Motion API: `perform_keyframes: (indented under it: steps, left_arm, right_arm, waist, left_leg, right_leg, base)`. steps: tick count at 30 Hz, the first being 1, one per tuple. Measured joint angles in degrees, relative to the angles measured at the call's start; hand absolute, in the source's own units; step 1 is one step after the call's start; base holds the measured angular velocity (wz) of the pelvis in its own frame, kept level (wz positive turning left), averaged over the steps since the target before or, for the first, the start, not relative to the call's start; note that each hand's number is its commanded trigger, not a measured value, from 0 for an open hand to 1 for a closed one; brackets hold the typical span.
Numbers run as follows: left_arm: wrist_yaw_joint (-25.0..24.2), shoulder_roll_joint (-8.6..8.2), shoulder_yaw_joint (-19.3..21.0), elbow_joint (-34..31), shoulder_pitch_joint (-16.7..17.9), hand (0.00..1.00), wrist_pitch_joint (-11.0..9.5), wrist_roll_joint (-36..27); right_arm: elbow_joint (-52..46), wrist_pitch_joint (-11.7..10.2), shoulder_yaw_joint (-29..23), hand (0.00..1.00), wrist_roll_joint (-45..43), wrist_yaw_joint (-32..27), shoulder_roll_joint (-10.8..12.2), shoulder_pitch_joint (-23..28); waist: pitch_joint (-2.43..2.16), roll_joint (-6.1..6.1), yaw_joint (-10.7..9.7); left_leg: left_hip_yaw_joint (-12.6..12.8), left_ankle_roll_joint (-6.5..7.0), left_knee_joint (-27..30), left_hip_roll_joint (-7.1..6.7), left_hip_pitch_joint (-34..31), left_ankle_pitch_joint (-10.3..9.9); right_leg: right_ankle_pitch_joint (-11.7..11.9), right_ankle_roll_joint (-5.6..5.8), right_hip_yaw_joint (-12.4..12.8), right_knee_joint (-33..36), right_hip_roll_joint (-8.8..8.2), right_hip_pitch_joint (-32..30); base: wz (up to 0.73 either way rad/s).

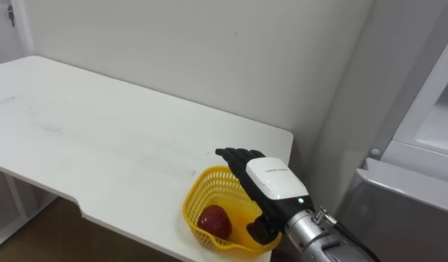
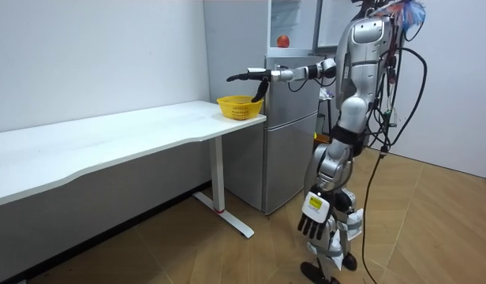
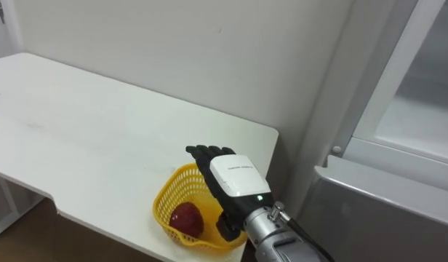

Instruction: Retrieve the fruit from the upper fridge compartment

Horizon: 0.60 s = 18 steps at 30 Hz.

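The round red fruit (image 1: 214, 220) lies at the bottom of the small yellow plastic basket (image 1: 193, 204). The basket stands at the corner of the long white table (image 1: 100, 131), just beside the grey fridge (image 2: 290, 134). The robot's right hand (image 1: 271, 180) hangs over the basket with its fingers straight out and its thumb pointing down by the near rim. It holds nothing, and I think it does not touch the fruit. The left hand (image 2: 314, 214) hangs low by the robot's leg, loose and empty. The fruit looks like an apple, so I think it is firm and smooth, not heavy, and a bit slippery. It can roll, and it can get a bruise if it drops or is squeezed too hard. A good way to take it is from the top, with the fingers on one side and the thumb on the other, round its fat middle. The basket looks light and full of holes, so it may slide or tip if a hand bumps it. Here is the count: there are two red fruits, the one in the basket and a second red fruit (image 2: 283, 41) on a shelf in the top part of the fridge. There is one basket, one table and one fridge
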Motion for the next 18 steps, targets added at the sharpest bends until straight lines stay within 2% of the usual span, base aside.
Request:
perform_keyframes:
  steps: [11, 18]
  left_arm:
    - [0.7, -0.28, 0.0, 0.0, 0.0, 0.00, 0.0, 0.2]
    - [1.0, -0.48, 0.0, 0.0, 0.0, 0.00, -0.1, 0.2]
  right_arm:
    - [0.0, -0.1, 0.0, 0.00, 0.0, 0.0, 0.0, 0.0]
    - [-1.4, -0.3, -0.8, 0.00, 0.7, 0.0, 0.0, 0.0]
  waist:
    - [0.24, 0.35, 0.0]
    - [0.19, 0.73, -0.2]
  left_leg:
    - [0.1, 0.03, 0.0, 0.01, -0.1, 0.0]
    - [0.2, 0.04, 0.0, 0.01, 0.0, 0.0]
  right_leg:
    - [0.0, 0.00, 0.1, 0.0, -0.06, 0.0]
    - [0.0, 0.07, 0.1, 0.0, -0.06, -0.1]
  base:
    - [0.00]
    - [0.00]
